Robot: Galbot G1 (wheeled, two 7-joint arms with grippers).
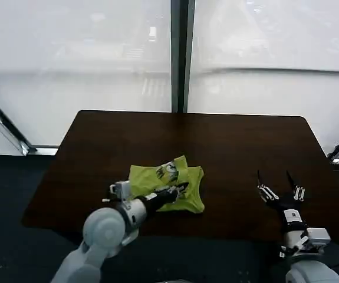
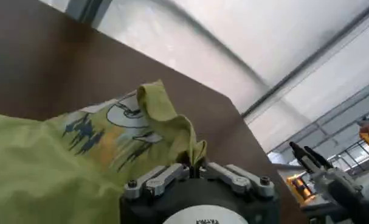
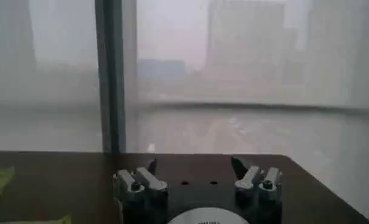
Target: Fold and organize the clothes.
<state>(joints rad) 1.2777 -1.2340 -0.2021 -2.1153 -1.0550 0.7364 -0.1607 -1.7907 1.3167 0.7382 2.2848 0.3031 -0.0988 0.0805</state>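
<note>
The clothes are one lime-green T-shirt (image 1: 168, 184) lying crumpled near the middle of the dark table, white printed graphic facing up. My left gripper (image 1: 181, 188) reaches over the shirt from the near left and is shut on a raised fold of its fabric. In the left wrist view the T-shirt (image 2: 56, 164) spreads across the table and a pinched ridge of cloth rises from the left gripper (image 2: 194, 167). My right gripper (image 1: 278, 184) stands open above the table's near right, apart from the shirt. The right gripper (image 3: 193, 165) holds nothing; slivers of the T-shirt (image 3: 0, 180) show at the edge.
The dark brown table (image 1: 234, 141) has bare wood at the back and on the right. Its front edge runs just ahead of both arms. Large windows with a dark vertical frame (image 1: 180, 56) stand behind the table.
</note>
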